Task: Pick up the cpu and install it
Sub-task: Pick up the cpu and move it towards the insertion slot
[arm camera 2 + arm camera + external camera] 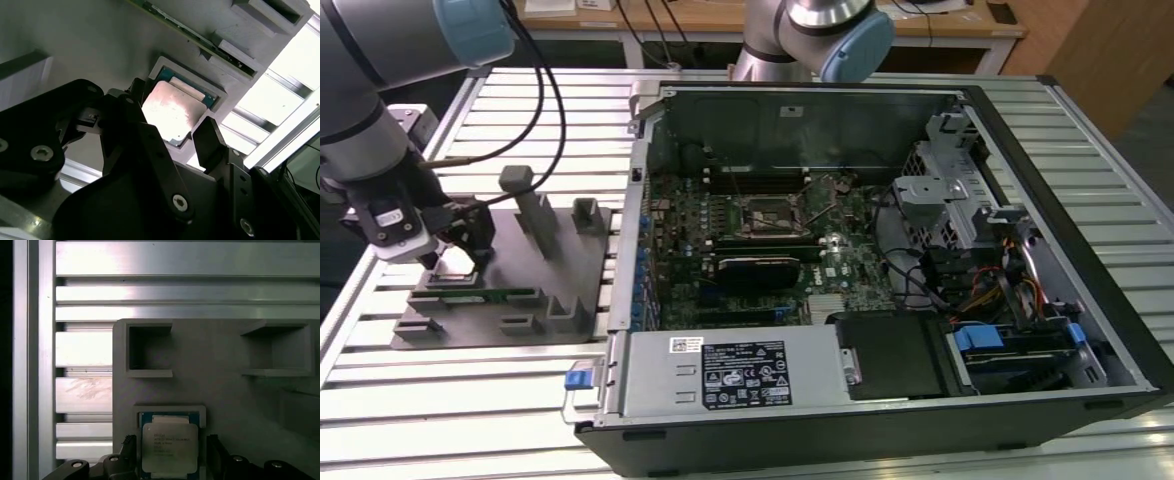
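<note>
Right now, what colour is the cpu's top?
The cpu has a silvery metal top with a teal-green border, clearest in the first wrist view.

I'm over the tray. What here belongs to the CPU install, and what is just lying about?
Job: cpu in its grey tray recess; open gripper straddling it; motherboard socket.
Lying about: memory stick; power supply; cables.

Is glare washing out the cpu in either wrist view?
Second wrist view: the cpu lid glares pinkish-white, and the table slats are blown out. First wrist view: the cpu is evenly lit; the glare there sits on the slats.
</note>
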Controlling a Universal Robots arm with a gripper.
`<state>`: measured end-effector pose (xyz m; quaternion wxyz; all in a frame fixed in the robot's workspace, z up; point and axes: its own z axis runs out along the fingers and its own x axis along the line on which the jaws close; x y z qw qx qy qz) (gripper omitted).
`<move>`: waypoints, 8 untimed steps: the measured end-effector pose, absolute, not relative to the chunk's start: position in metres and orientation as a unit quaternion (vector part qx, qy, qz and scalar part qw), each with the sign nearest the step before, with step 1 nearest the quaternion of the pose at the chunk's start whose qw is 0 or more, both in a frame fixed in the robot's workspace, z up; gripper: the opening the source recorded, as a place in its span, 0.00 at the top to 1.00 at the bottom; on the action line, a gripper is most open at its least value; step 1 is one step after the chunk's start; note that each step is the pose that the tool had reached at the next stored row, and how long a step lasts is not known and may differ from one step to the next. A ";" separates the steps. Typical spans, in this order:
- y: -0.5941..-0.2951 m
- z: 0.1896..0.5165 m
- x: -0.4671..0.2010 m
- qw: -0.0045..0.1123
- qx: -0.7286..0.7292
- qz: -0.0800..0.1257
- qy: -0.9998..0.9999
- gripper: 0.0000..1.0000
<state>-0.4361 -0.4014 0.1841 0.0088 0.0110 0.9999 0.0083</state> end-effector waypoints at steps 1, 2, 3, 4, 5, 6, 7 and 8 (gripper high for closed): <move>-0.401 0.184 -0.436 0.009 0.011 0.008 1.000 0.34; -0.401 0.183 -0.436 0.009 0.011 0.009 1.000 0.34; -0.401 0.183 -0.436 0.009 0.009 0.009 1.000 0.34; -0.401 0.183 -0.436 0.009 0.008 0.009 1.000 0.34; -0.401 0.183 -0.436 0.009 0.007 0.009 1.000 0.34; -0.401 0.183 -0.436 0.009 0.006 0.009 1.000 0.34; -0.401 0.182 -0.436 0.009 0.005 0.010 1.000 0.34; -0.401 0.182 -0.436 0.009 0.005 0.012 1.000 0.34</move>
